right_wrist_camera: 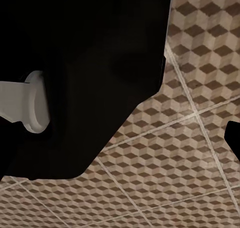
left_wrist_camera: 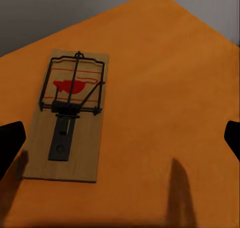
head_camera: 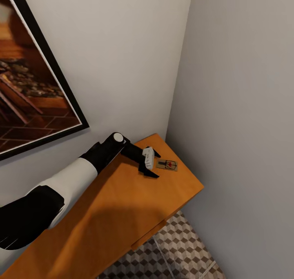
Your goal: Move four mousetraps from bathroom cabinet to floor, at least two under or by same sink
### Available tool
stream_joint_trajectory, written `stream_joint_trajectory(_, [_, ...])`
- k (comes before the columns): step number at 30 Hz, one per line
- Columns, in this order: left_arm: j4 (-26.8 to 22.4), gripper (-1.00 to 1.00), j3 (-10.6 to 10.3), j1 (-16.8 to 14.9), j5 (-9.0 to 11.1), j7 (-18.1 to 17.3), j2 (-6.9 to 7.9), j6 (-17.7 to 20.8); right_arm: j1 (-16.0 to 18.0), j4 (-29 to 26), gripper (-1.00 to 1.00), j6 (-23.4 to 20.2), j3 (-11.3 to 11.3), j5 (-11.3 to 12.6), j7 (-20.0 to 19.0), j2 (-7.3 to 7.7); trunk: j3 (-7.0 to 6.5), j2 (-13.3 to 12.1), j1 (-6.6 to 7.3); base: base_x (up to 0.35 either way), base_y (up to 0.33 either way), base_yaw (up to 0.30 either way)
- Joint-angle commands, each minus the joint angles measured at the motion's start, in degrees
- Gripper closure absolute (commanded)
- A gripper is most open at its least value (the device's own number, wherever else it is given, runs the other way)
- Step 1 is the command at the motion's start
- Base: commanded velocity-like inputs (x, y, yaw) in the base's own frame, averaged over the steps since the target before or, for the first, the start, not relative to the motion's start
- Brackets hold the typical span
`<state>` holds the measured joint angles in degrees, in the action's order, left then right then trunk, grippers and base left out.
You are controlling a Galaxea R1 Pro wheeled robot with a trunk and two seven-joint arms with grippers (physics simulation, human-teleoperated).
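One mousetrap (head_camera: 166, 165), a small brown board with dark wire and a red mark, lies flat on the orange cabinet top (head_camera: 122, 205) near its far corner by the walls. My left gripper (head_camera: 155, 165) hovers right beside it, open, with nothing between its fingers. In the left wrist view the mousetrap (left_wrist_camera: 70, 118) lies close to one fingertip (left_wrist_camera: 10, 140) on the cabinet top (left_wrist_camera: 165, 88). My right gripper hangs over the bathroom floor (right_wrist_camera: 175, 153); one black fingertip (right_wrist_camera: 233, 138) shows, set wide and holding nothing. The sink is out of view.
Two grey walls meet just behind the cabinet's corner. A framed picture (head_camera: 28, 79) hangs on the left wall above my left arm. Cube-patterned floor (head_camera: 179, 246) shows below the cabinet's front edge. A dark part of the robot (right_wrist_camera: 85, 78) looms in the right wrist view.
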<state>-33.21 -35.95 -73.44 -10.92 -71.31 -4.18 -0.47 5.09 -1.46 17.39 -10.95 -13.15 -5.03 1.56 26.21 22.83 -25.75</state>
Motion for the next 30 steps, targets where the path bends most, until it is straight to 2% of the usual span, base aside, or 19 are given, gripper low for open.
stream_joint_trajectory(1, [-0.1,-1.00,0.0,0.0,-0.7,-0.6,-0.02,0.0,0.0,0.0,-1.00,0.2,-0.5,-0.4,-0.2,0.02,0.08,0.1,-0.03,0.000,0.000,0.000])
stream_joint_trajectory(5, [-0.1,-1.00,0.1,0.0,-2.3,-1.9,-0.03,-0.1,0.1,0.0,-1.00,0.2,-0.5,-0.4,-0.2,0.02,0.08,0.1,-0.03,0.000,0.000,0.000])
stream_joint_trajectory(9, [-0.2,-1.00,0.1,0.0,-3.0,-2.4,-0.04,-0.1,0.0,0.0,-1.00,0.2,-0.3,-0.4,-0.2,0.02,0.08,0.1,-0.03,0.000,0.000,0.000])
stream_joint_trajectory(24, [-1.7,-1.00,0.1,0.0,-3.8,-3.9,0.24,0.0,0.0,0.0,-1.00,0.2,0.5,-0.4,-0.2,0.02,0.08,0.1,-0.03,0.000,0.000,0.000])
stream_joint_trajectory(30, [-3.0,-1.00,0.1,0.0,-4.5,-4.6,0.40,1.2,0.0,0.0,-1.00,0.2,0.6,-0.4,-0.2,0.02,0.08,0.1,-0.03,0.000,0.000,0.000])
